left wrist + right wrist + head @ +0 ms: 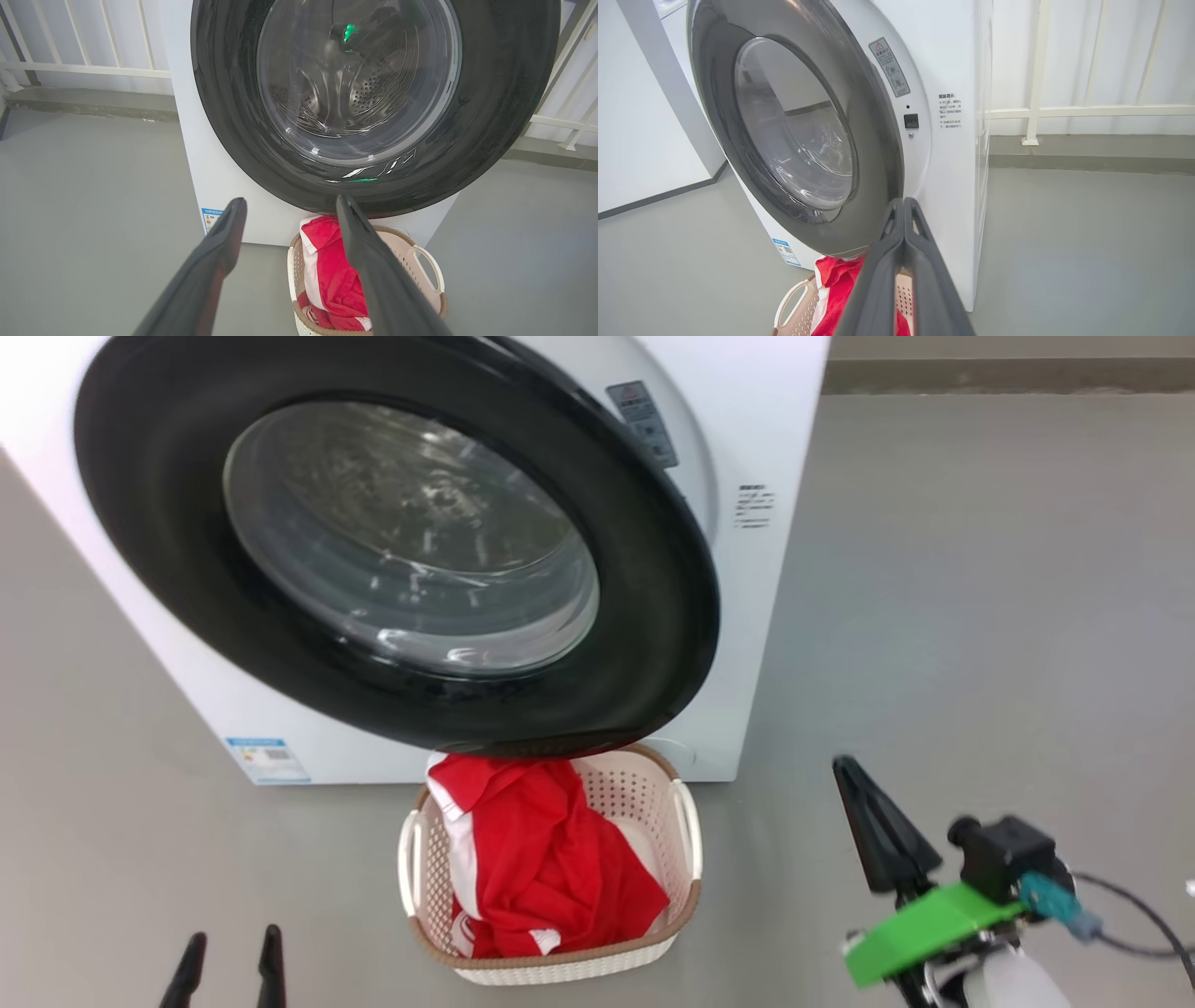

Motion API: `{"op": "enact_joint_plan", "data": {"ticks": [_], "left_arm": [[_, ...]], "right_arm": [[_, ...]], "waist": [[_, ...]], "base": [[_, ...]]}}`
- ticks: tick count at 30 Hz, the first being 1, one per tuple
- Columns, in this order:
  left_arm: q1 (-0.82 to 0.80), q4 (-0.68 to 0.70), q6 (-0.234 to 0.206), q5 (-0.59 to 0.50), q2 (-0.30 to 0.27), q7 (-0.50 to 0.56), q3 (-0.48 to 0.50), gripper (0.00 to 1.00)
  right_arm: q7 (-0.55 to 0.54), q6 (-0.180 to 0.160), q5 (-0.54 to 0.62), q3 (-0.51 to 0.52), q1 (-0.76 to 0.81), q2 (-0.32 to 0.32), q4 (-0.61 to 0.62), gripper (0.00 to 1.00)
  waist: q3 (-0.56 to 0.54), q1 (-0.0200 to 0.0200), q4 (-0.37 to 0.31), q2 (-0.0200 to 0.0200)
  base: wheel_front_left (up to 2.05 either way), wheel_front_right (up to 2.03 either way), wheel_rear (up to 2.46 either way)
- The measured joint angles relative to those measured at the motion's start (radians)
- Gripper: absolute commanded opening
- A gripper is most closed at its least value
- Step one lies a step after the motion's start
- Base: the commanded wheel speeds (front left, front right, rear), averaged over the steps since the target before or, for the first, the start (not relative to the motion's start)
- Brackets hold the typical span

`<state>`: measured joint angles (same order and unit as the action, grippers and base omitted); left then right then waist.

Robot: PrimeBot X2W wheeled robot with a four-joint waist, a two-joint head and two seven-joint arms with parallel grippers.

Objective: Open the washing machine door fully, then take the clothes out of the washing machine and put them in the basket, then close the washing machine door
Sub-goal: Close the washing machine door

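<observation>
Right gripper: fingers pressed together on nothing, raised at the right, apart from the door; probably joined into one blunt tip for pushing it shut.
Left gripper: fingers spread, empty, low at the left, aimed at the door glass; it looked parked clear of the door's swing.
The washing machine door: stood ajar, its free edge off the front panel so the latch socket showed; closing looked like the step left.
The clothes: lay heaped in the basket, red with white trim; the drum seen through the glass looked empty.
The basket: sat on the floor just before the washing machine, under the door's lower rim, likely so the clothes travelled little.
Count: two grippers, one door, one machine, one basket; one red heap, number of garments unclear.
</observation>
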<state>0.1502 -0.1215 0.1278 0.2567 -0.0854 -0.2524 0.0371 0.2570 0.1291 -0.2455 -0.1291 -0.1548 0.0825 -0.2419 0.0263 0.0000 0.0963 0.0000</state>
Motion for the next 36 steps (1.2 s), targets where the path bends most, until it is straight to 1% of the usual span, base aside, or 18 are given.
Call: {"op": "enact_joint_plan", "data": {"ticks": [10,21,36], "left_arm": [[-0.075,0.001,0.000,0.000,0.010,0.000,-0.066,1.00],[-0.140,0.002,0.000,0.015,0.019,0.000,-0.101,1.00],[-0.225,0.007,0.000,0.045,0.022,0.000,-0.143,1.00]], "right_arm": [[0.000,0.000,-0.011,-0.030,-0.207,-0.004,-0.110,0.00],[0.000,0.000,-0.014,-0.021,-0.337,-0.003,-0.195,0.00],[0.000,0.000,-0.009,0.065,-0.491,-0.001,-0.239,0.00]], "waist": [[0.072,0.0000,0.066,0.0000],[0.154,0.0001,0.127,0.0000],[0.268,0.0000,0.180,0.0000]], "base": [[0.00,0.00,0.00],[0.00,0.00,0.00],[0.00,0.00,0.00]]}}
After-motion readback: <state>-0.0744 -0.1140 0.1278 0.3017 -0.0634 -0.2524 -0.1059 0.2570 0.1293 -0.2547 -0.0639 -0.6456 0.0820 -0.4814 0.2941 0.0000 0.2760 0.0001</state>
